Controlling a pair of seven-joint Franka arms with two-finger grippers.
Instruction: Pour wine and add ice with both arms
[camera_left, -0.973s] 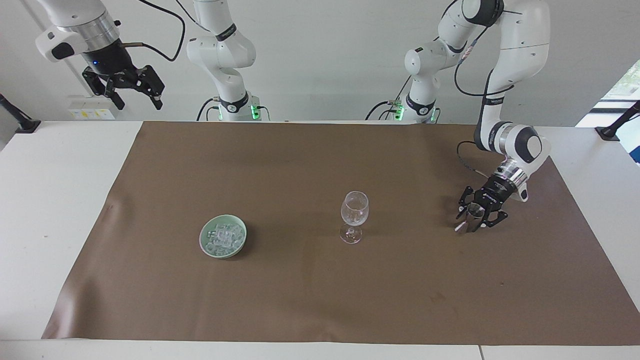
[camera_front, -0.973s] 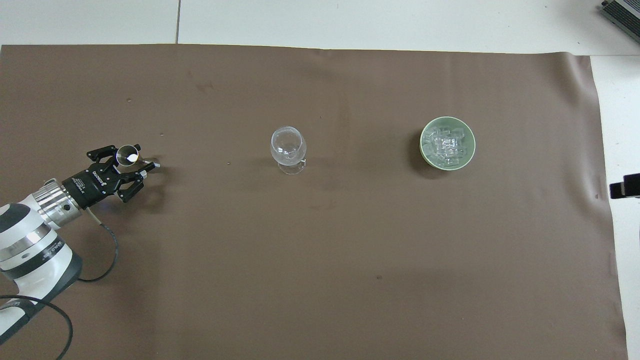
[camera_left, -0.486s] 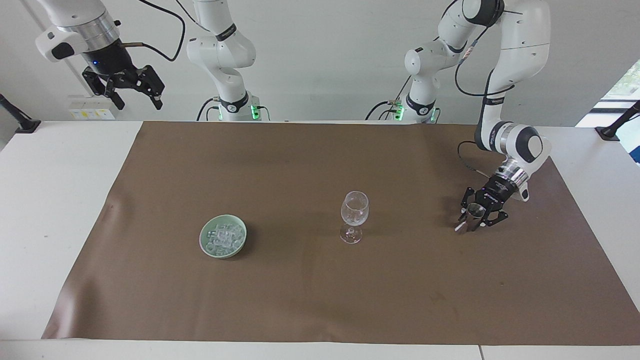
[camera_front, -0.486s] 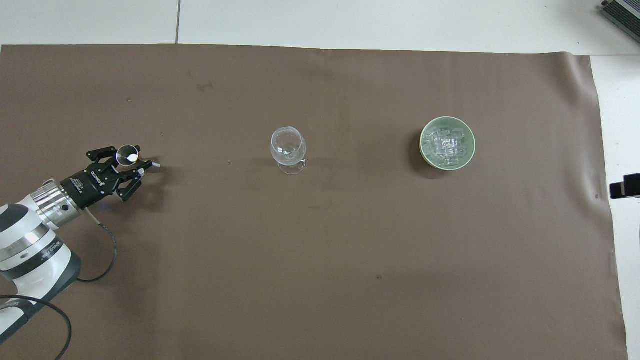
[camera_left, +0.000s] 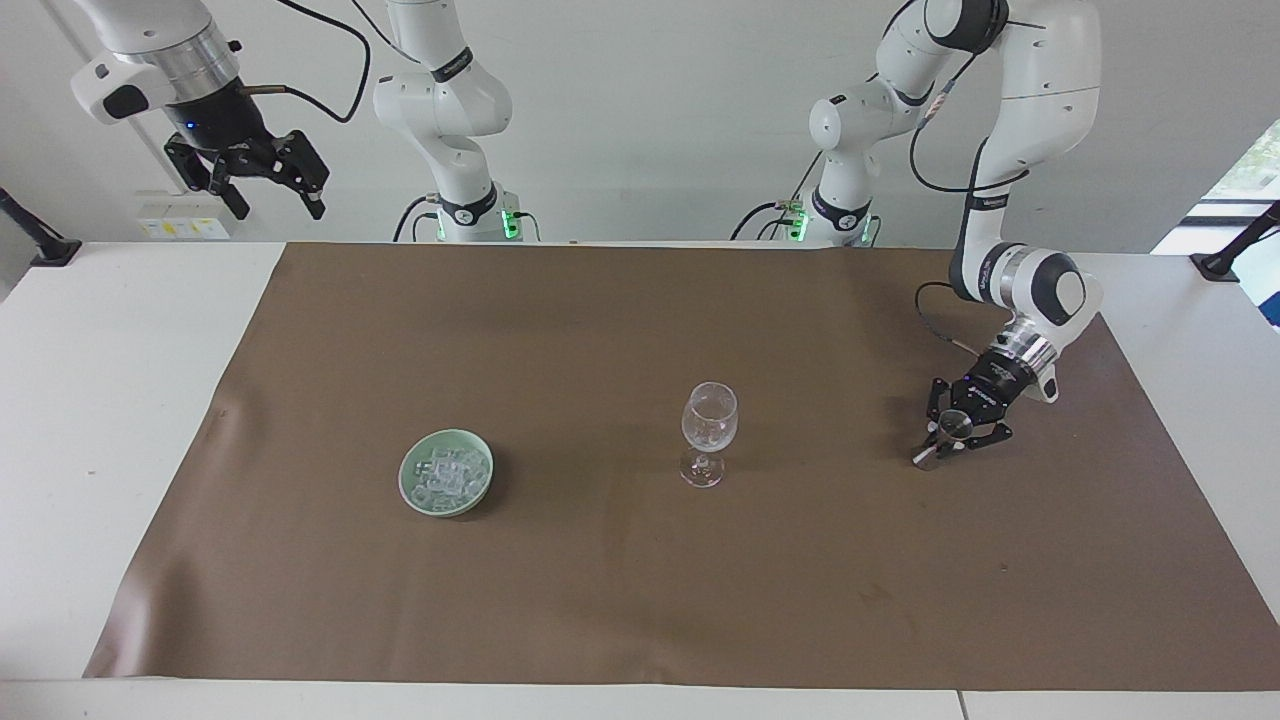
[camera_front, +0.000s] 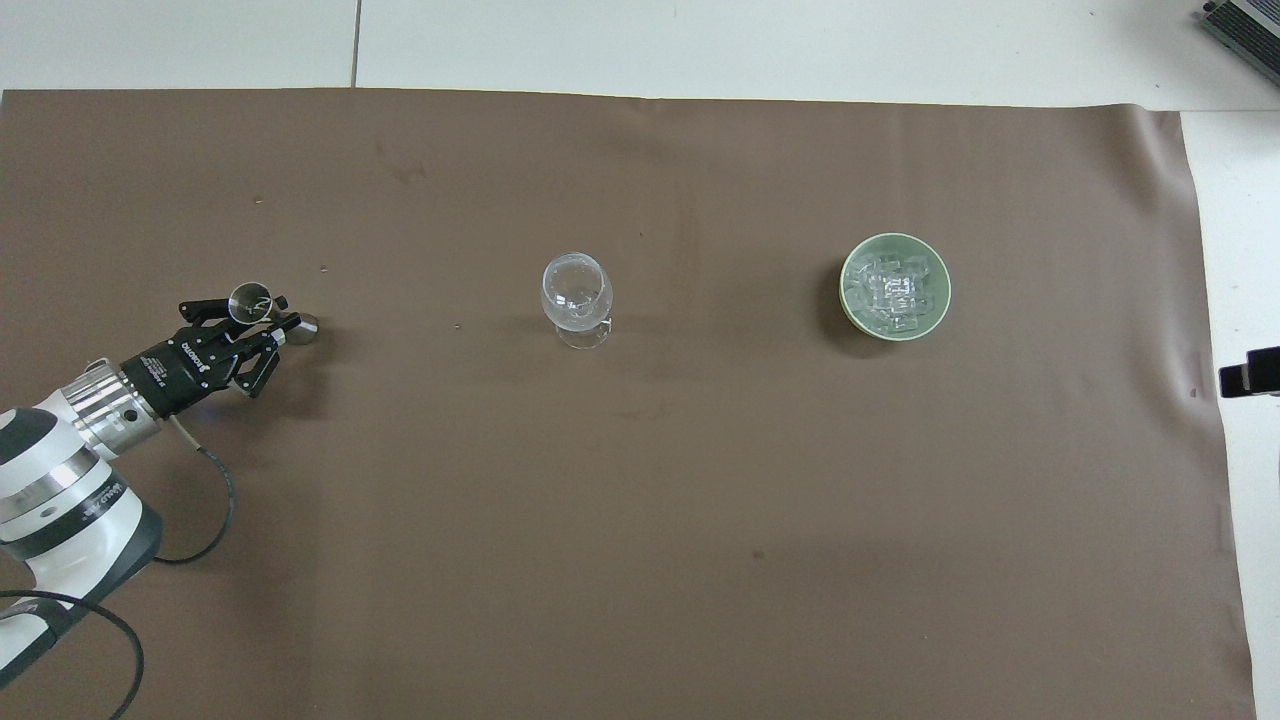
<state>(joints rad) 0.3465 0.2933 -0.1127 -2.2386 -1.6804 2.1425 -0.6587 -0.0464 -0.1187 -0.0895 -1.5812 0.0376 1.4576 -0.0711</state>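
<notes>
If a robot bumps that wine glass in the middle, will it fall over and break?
Probably. The wine glass stands on a thin stem with a small foot and a wide bowl above, so a sideways bump could tip it. It looks like thin clear glass, likely fragile and slippery. On its side, the round bowl might roll.

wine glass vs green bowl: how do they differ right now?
The wine glass is clear, tall and stemmed; the green bowl is opaque, low and wide. The green bowl holds the ice; the wine glass looks empty. The wine glass stands mid-cloth, the green bowl toward the right arm's end. Both sit upright, untouched.
</notes>
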